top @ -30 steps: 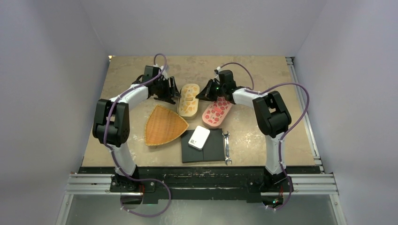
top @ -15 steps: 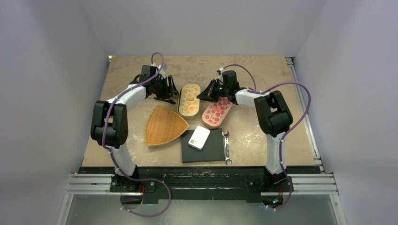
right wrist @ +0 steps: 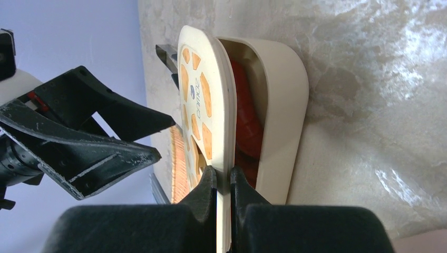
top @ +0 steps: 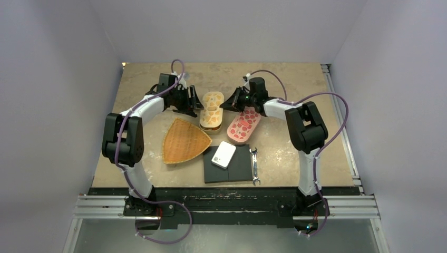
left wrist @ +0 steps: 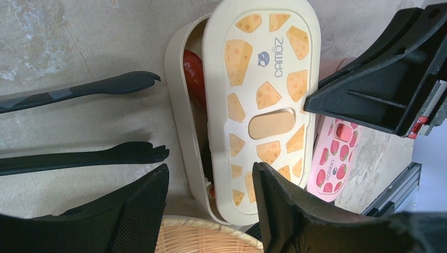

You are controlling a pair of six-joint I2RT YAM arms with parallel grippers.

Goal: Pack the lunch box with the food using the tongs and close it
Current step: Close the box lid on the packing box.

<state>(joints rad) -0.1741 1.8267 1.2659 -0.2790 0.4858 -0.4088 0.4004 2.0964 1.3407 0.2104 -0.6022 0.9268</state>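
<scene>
Right pincer (right wrist: pixel 223 176) was clamped on the rim of the cheese-print lid (left wrist: pixel 266 89), at the long edge facing its own arm. The lid sat tilted and offset over the lunch box (left wrist: pixel 179 113). The side toward the open left pincer (left wrist: pixel 208 176) was uncovered, with red food (left wrist: pixel 193 79) showing inside. Both long axes ran away from the bases. Seating probably required a shift toward the left arm. The tongs (left wrist: pixel 105 156) lay on the worktop (left wrist: pixel 79 31) on that side, and a pink box (top: pixel 243 126) flanked the other.

The right end effector (right wrist: pixel 223 178) lifts the cheese lid (left wrist: pixel 266 68) and slides it back a bit, so the lunch box (left wrist: pixel 176 105) shows underneath now.
</scene>
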